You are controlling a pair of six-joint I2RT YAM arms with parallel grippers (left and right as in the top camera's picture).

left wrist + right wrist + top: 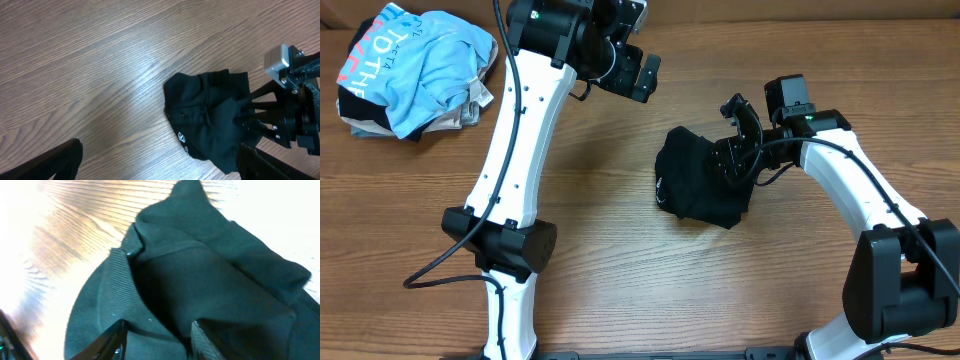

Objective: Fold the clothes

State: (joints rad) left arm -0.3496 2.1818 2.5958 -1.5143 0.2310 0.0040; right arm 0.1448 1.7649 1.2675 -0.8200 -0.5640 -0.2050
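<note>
The black polo shirt (695, 185) lies bunched into a compact bundle right of the table's middle. Its small white logo (182, 136) shows at the left edge. My right gripper (735, 160) is down on the bundle's right side. In the right wrist view its fingers (157, 337) are apart and rest on the dark ribbed fabric (200, 270), not closed on it. My left gripper (645, 75) hangs above the table behind the shirt, open and empty. In the left wrist view its fingers (160, 160) stand wide apart, with the shirt (210, 120) below.
A light-blue T-shirt with pink-and-white lettering (415, 65) lies on a heap of other clothes at the far left corner. The left arm's base (510, 245) stands front left and the right arm's base (900, 270) front right.
</note>
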